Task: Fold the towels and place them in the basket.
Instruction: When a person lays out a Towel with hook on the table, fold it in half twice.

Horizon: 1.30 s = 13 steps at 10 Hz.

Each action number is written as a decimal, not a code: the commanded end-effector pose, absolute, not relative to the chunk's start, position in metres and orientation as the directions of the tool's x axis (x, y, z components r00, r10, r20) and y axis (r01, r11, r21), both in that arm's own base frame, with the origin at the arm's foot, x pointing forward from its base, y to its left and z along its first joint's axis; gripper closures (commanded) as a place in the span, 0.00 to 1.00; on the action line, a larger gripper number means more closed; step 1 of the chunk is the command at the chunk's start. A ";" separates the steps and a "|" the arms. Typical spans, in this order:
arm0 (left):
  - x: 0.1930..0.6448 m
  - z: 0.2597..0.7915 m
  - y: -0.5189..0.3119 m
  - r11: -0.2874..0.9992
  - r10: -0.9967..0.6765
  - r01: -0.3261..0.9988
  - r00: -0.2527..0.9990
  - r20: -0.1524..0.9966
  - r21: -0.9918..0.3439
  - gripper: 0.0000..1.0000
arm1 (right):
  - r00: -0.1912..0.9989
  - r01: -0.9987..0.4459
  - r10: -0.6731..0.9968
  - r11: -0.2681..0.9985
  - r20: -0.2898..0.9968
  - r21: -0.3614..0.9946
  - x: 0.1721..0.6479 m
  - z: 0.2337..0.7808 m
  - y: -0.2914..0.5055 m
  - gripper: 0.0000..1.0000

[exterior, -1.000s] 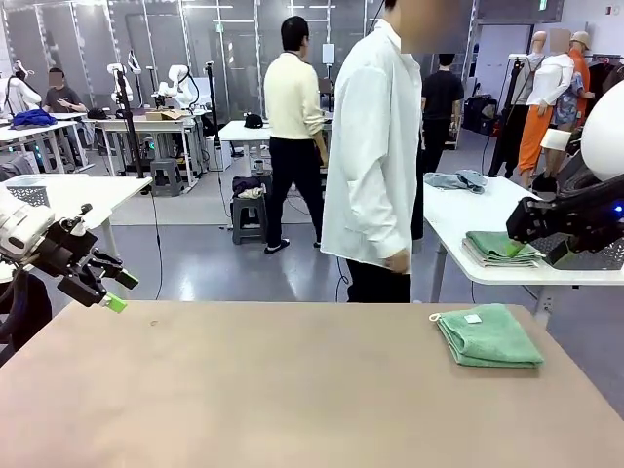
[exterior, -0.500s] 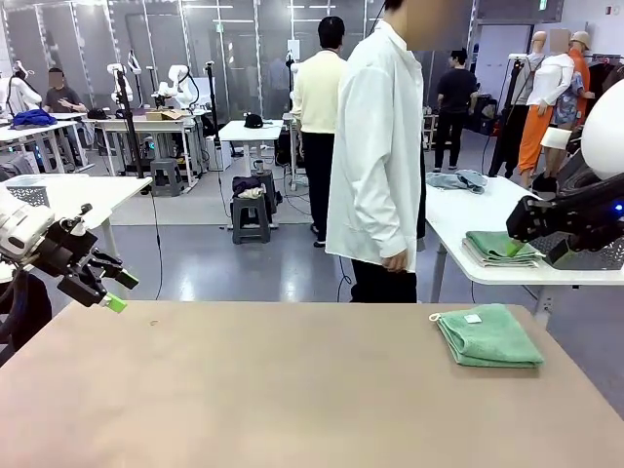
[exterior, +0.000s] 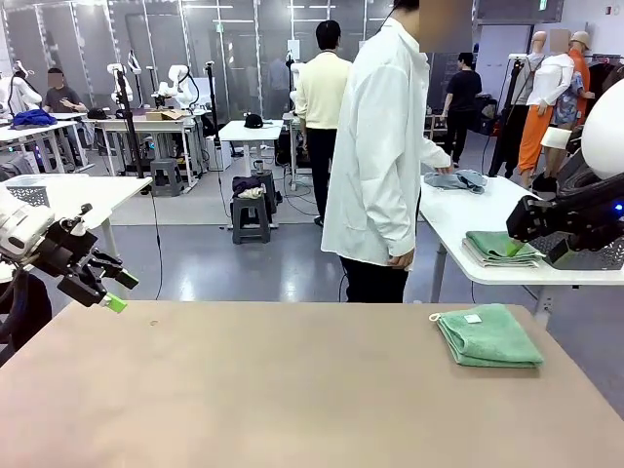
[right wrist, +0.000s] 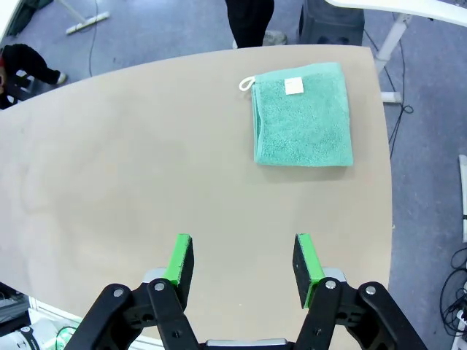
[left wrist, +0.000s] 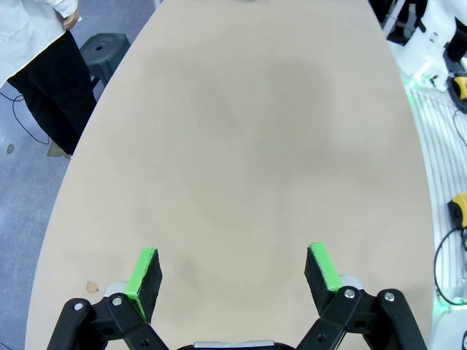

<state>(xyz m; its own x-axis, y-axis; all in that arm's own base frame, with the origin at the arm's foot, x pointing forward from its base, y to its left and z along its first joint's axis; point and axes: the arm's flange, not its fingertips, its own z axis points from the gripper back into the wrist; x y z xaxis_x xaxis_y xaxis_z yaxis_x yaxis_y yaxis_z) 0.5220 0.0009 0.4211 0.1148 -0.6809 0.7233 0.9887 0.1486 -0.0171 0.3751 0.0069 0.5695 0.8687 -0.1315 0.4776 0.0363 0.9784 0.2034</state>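
Note:
A folded mint green towel with a small white tag lies flat on the tan table at the right; in the right wrist view that towel is ahead of the fingers. My right gripper hangs open and holds nothing, raised well above the table's right side. Over the table's left edge my left gripper is open and holds nothing, with bare tabletop between its fingers. A crumpled grey-blue towel lies on the white side table, a person's hand on it. Dark mesh of the basket shows there, mostly behind my right arm.
A person in a white coat stands at the table's far edge, turned to the white side table. A stack of folded cloths rests on that side table. Other people and tables are farther back.
The person in the white coat has leaned right and put a hand on the grey-blue towel on the side table. Someone in the background moved a little. Neither arm has moved.

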 end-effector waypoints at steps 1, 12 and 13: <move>0.522 0.422 0.001 0.143 -0.687 0.990 0.111 0.718 -0.016 0.01 | 0.868 0.037 -0.135 0.977 0.477 0.208 0.378 0.571 0.007 0.31; 0.522 0.422 0.001 0.143 -0.687 0.990 0.111 0.718 -0.016 0.01 | 0.868 0.037 -0.135 0.977 0.477 0.208 0.378 0.571 0.007 0.31; 0.522 0.422 0.001 0.143 -0.687 0.990 0.111 0.718 -0.016 0.01 | 0.868 0.037 -0.135 0.977 0.477 0.208 0.378 0.571 0.007 0.31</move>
<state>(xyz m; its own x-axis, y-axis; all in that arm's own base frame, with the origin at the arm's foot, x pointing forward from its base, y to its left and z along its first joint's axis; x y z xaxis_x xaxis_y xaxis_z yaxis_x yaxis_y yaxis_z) 0.5220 0.0009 0.4211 0.1148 -0.6809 0.7233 0.9887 0.1486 -0.0171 0.3752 0.0069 0.5695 0.8687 -0.1315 0.4776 0.0363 0.9784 0.2034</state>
